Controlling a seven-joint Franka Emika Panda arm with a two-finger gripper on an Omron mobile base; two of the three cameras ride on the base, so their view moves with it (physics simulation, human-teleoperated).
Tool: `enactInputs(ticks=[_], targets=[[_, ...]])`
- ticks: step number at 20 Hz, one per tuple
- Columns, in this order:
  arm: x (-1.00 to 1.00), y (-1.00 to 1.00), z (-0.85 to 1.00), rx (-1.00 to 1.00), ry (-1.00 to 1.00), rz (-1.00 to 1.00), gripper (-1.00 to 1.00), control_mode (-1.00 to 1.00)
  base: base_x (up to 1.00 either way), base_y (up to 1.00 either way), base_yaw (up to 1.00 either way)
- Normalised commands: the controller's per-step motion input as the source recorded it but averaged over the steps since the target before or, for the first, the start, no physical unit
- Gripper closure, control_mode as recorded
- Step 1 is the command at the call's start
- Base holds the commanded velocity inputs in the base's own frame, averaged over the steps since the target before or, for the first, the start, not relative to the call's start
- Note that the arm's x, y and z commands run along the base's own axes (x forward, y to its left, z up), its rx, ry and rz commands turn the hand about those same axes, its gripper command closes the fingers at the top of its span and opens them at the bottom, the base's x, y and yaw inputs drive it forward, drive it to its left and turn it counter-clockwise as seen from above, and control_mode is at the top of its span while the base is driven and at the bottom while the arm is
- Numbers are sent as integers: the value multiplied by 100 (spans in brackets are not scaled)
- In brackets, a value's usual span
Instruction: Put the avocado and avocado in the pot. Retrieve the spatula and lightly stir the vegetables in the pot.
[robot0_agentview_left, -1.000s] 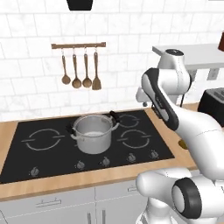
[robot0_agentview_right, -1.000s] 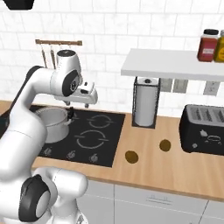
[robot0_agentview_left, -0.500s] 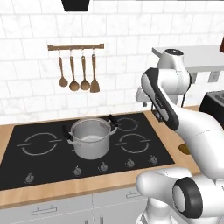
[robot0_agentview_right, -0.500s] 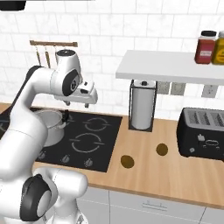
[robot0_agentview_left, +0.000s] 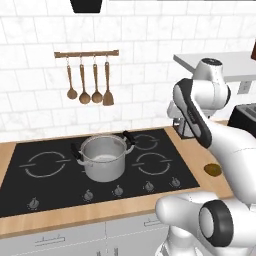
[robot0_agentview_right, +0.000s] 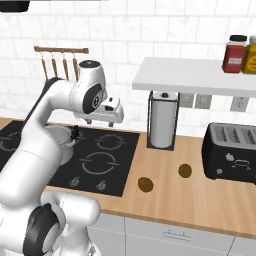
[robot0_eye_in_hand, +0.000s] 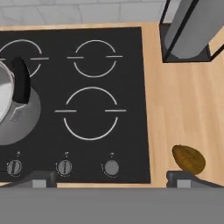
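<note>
Claw (robot0_eye_in_hand: 111, 178) rightward (wide open, empty)

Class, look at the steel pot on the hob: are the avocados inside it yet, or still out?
Out. Two avocados lie on the wooden counter; the pot looks empty.

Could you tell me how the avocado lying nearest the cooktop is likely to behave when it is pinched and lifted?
The avocado looks egg-shaped and smooth, so it may roll or squirt sideways. It lies loose on the flat counter, so a nudge could send it wandering. It probably feels firm.

Base views flank — hand view (overhead) — cooktop (robot0_eye_in_hand: 87, 100).
</note>
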Motion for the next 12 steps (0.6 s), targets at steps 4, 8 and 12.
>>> enactInputs(ticks=[4,8,12], targets=[[-44,-75,-82,-6,3,-5,-100,-100,0,0,0],[-22,-75,-100,-6,15,-3,-100,-100,0,0,0],[0,-71,-83,-5,14,0,-100,-100,0,0,0]])
